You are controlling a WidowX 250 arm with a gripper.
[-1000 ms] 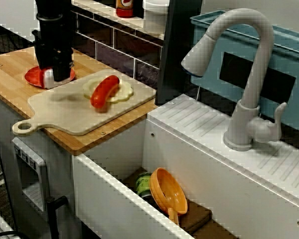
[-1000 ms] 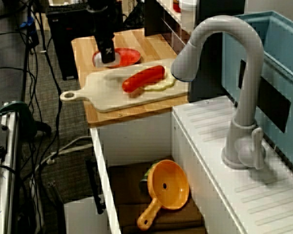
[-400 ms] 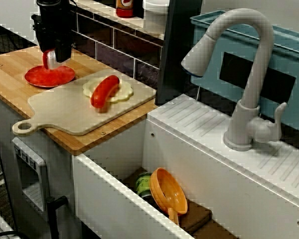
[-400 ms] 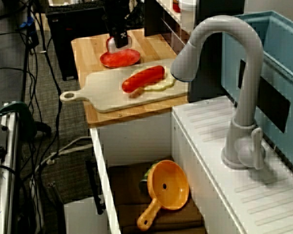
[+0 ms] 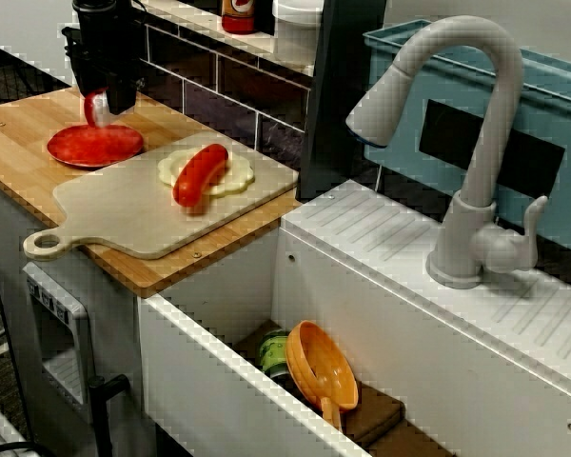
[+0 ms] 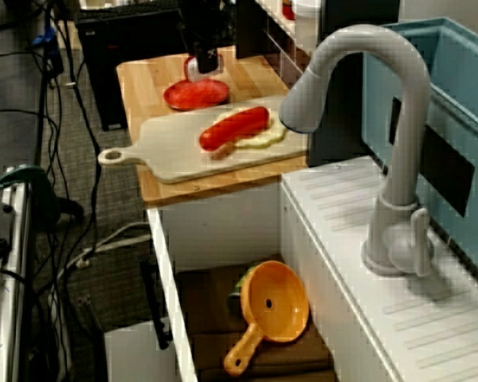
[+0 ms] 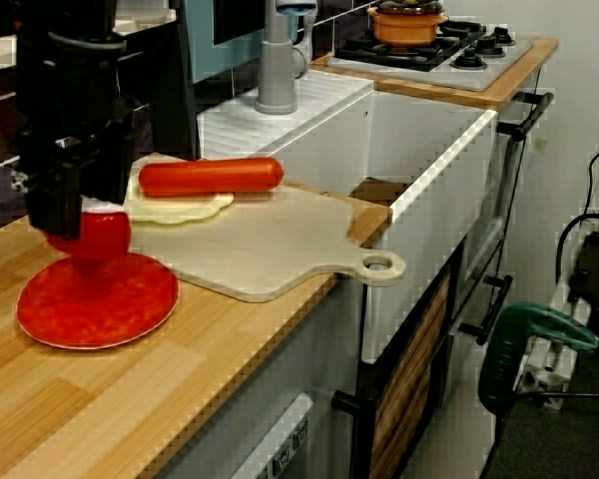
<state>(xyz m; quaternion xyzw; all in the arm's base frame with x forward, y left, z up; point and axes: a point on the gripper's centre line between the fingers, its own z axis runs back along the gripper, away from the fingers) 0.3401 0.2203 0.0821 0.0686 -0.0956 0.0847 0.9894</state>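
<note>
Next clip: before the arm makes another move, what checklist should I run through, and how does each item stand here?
1. The pincer is shut on the red ball: ok.
2. The red ball hangs clear above the red plate: ok.
3. The sausage lies on the cutting board, apart from the pincer: ok.
4. The cutting board has bare space toward its handle: ok.
5. The grip sits centred on the red ball: cannot tell, because the fingers hide it.
</note>
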